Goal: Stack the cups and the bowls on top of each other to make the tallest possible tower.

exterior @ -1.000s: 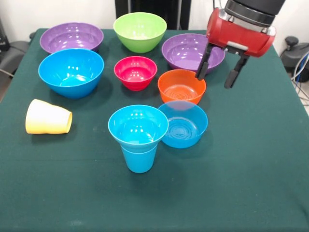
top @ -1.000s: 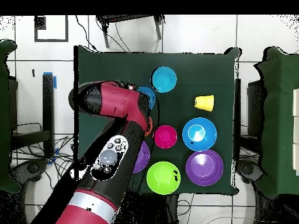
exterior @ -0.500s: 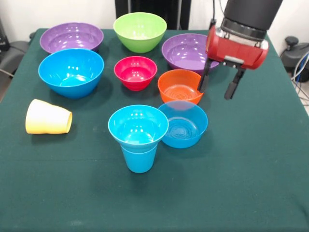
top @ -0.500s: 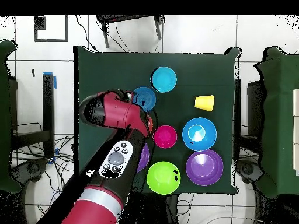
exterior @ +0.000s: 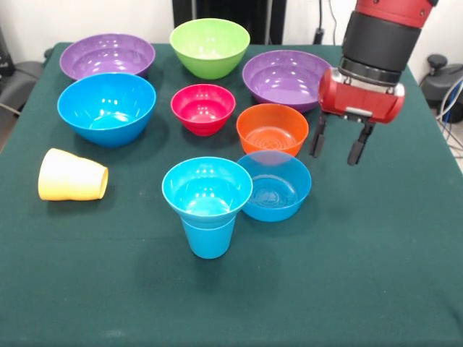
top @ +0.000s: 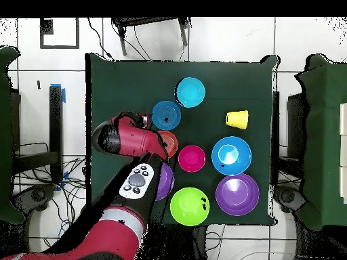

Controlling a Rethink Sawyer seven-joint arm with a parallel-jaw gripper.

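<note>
The tower stands at the front middle: a sky-blue tapered cup with one blue bowl nested in its mouth; it also shows in the overhead view. A small blue bowl sits right of it, touching the orange bowl behind. My gripper hangs open and empty, pointing down, just right of the orange bowl and above the cloth. The pale yellow cup lies on its side at the left. The pink-red bowl, large blue bowl, lime green bowl and two purple bowls stand behind.
The green-clothed table carries everything. In the overhead view my arm covers part of the orange bowl and one purple bowl. Dark equipment stands off the table's right edge.
My gripper has moved from over the right purple bowl toward the table's front and lower, and now points down at a slant beside the orange bowl. No bowl or cup has moved.
</note>
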